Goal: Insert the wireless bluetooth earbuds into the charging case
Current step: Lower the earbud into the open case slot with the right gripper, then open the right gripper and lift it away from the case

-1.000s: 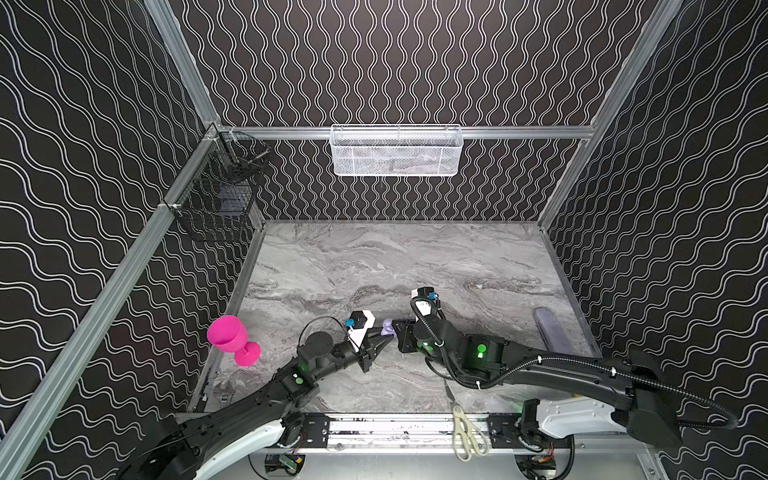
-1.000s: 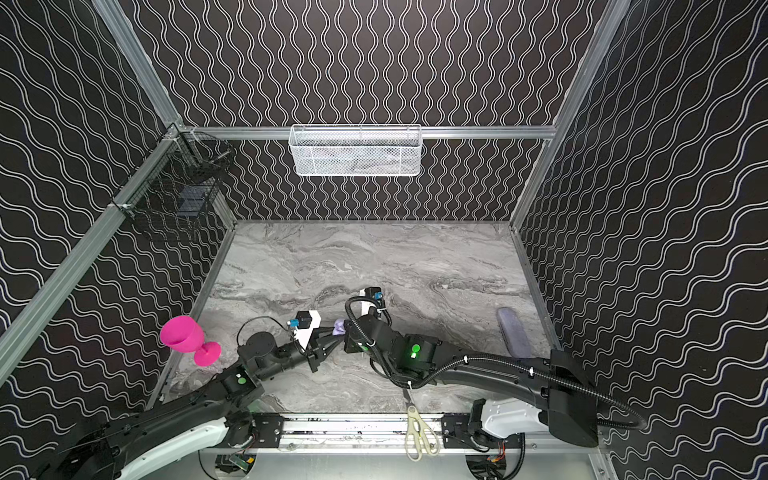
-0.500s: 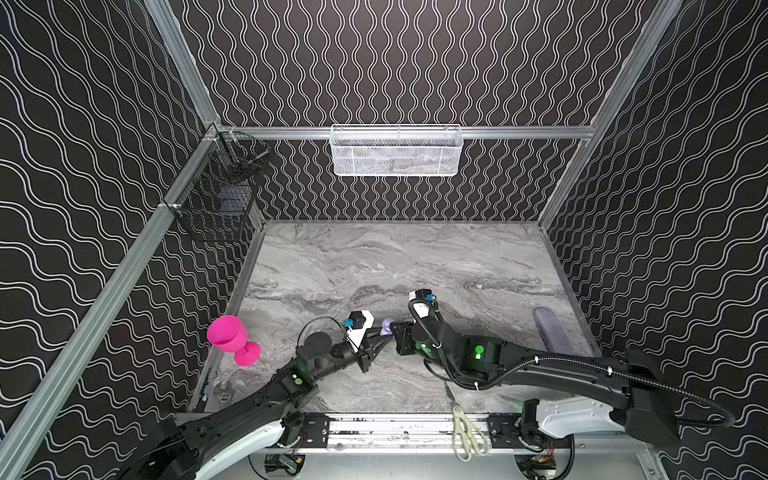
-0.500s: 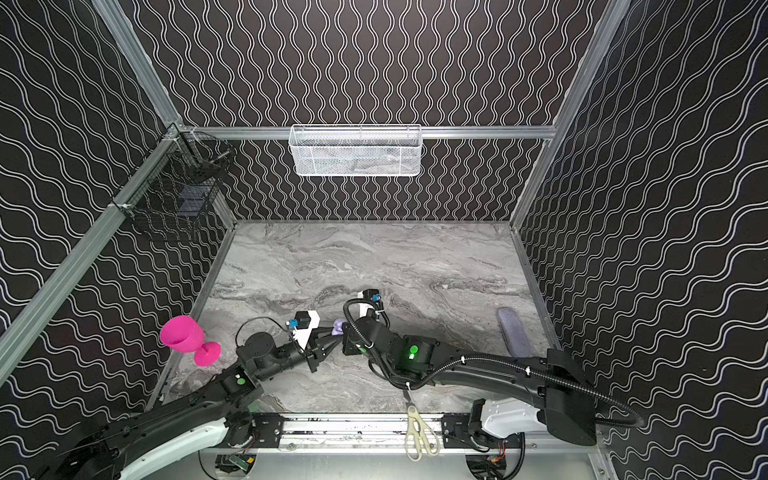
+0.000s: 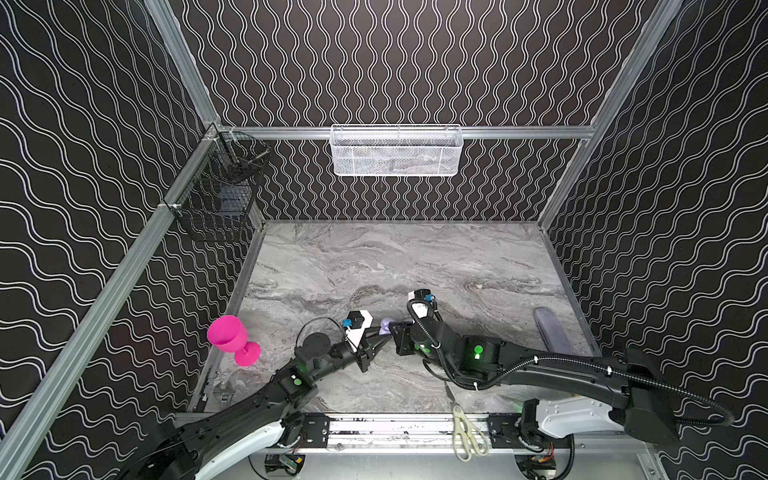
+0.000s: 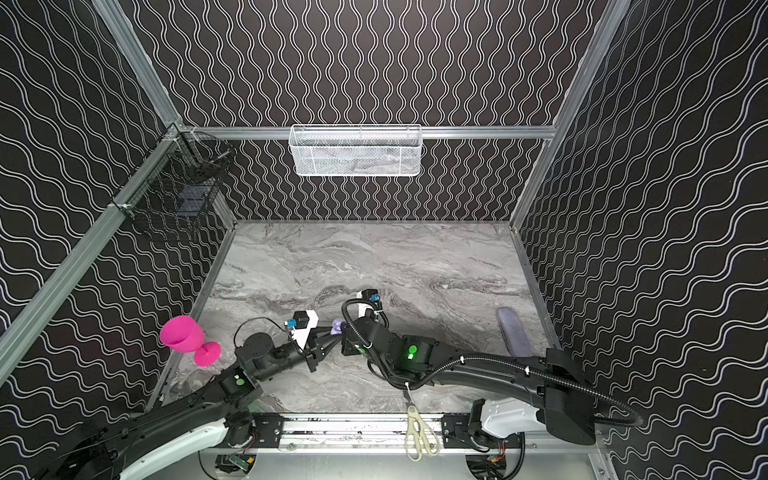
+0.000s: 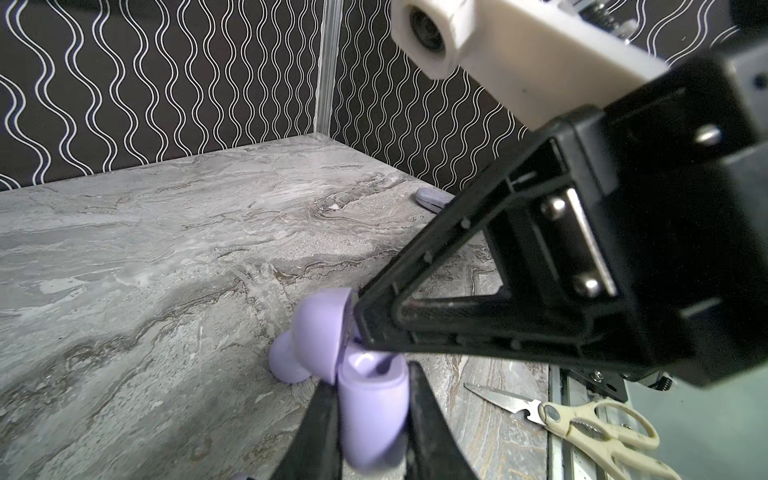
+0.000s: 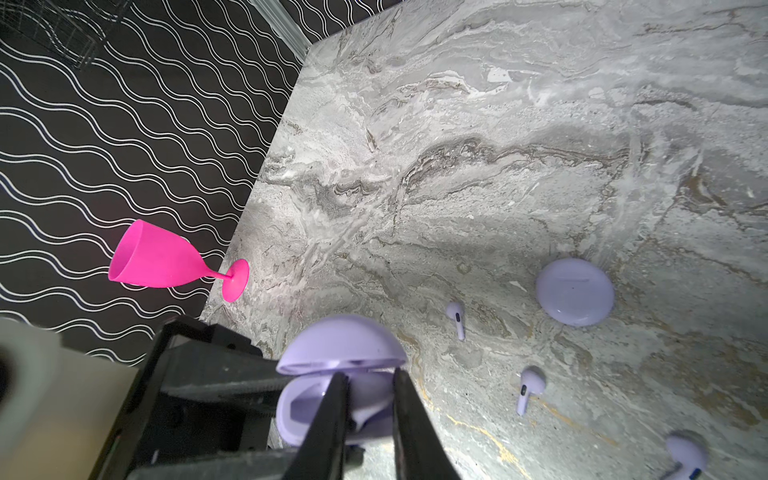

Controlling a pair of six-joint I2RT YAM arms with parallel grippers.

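the grey marble desk [image 5: 415,266] fills the lower middle of the frame in both top views, and the two arms meet low and just left of centre on it. the pink goblet [image 5: 228,338] sits at the lower left, at the desk's edge and well apart from the work. the scissors [image 5: 467,432] lie at the bottom edge, also out of the way.

the left end effector [image 7: 370,376] is clamped on the base of the lavender case [image 7: 374,419]. it holds the case off the desk with the lid swung open, likely so that the mouth faces the other arm and the case cannot slide under a push.

the right end effector [image 8: 370,374] has its tips inside that open mouth, a narrow gap between them. a pale piece shows in the gap, probably an earbud being seated. i cannot tell whether the tips grip it or have let go.

a second case [image 8: 574,291], round and closed, rests on the desk near three earbuds [image 8: 530,386]. these lie loose and apart, not yet in any case, so most of the job looks undone.
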